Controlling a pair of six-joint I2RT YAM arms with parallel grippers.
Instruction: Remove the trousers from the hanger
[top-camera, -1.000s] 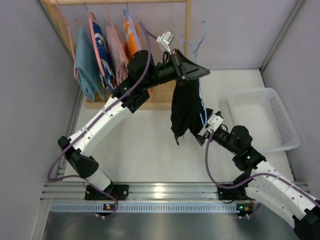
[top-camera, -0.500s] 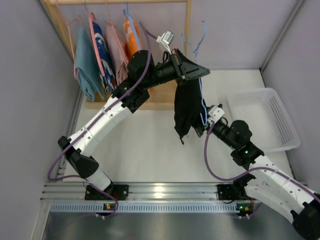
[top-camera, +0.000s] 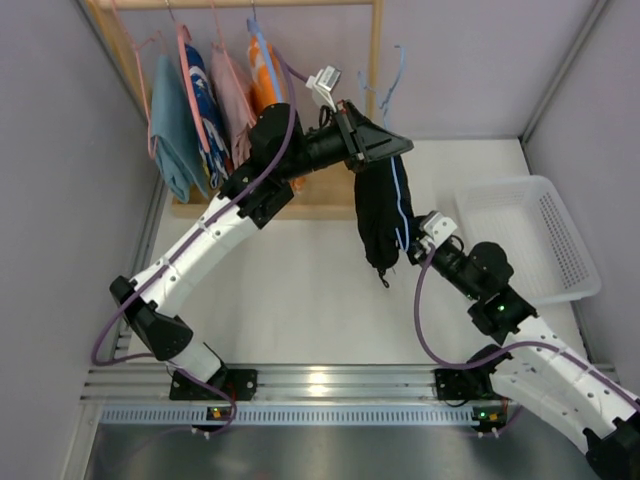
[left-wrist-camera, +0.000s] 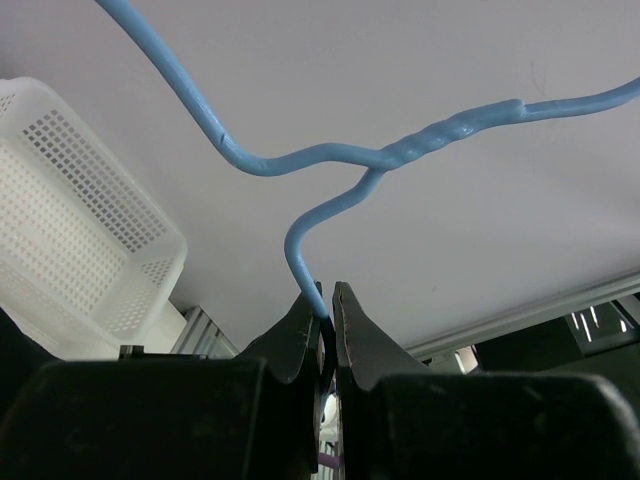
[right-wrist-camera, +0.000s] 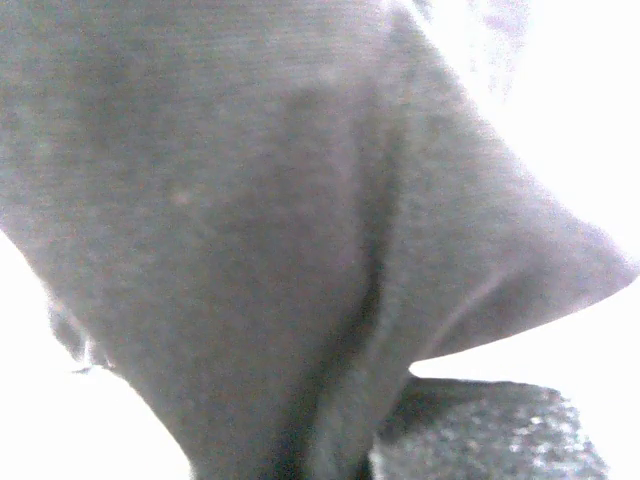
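Right wrist — blurred black trousers fill most of the view.

Trousers hang over mid-desk fr hanger. Basket on desk to R. Rack w/ garments behind, L.

Matt black cloth trousers — smooth, glossy blue-coated wire hanger

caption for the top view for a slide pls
Left gripper holds up a blue hanger draped with black trousers; right gripper at their lower end.
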